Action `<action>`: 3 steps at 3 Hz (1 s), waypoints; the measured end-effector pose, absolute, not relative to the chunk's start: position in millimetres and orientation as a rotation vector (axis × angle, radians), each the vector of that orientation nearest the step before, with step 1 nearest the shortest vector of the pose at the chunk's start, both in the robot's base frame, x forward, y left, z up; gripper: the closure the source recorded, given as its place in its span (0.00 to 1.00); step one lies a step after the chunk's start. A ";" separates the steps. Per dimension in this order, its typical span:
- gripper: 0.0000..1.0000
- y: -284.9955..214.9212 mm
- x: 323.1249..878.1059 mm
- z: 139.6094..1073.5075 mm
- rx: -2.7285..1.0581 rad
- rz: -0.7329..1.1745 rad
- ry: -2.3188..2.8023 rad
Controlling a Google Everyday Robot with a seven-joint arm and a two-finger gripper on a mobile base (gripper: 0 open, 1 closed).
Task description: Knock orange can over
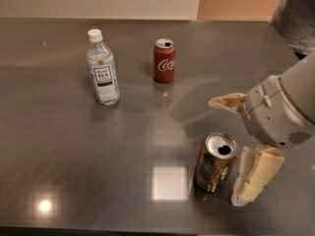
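The orange can (215, 162) stands upright on the dark table (74, 146), front right, its silver top open. My gripper (231, 149) is open, coming in from the right. One pale finger (253, 173) is just right of the can, almost touching it. The other finger (227, 102) is beyond the can, a little apart from it. The can stands near the gap between the two fingers.
A red Coca-Cola can (164, 60) stands upright at the back centre. A clear tea bottle (102, 68) with a white cap stands to its left. A person's dark clothing (298, 14) shows at the top right, behind the table.
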State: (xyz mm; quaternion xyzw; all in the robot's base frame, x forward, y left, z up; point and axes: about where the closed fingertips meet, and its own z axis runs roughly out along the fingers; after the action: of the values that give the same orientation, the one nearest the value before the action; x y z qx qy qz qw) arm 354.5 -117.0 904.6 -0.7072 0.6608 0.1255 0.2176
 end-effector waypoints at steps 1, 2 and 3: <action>0.00 -112.7 355.8 898.2 -1.951 0.372 1.825; 0.18 -112.3 358.6 893.4 -1.937 0.393 1.828; 0.41 -107.6 356.7 893.5 -1.936 0.420 1.809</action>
State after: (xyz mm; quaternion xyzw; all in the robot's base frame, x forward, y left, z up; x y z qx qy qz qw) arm 356.7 -107.6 893.5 -0.7028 0.6566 0.1525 0.2272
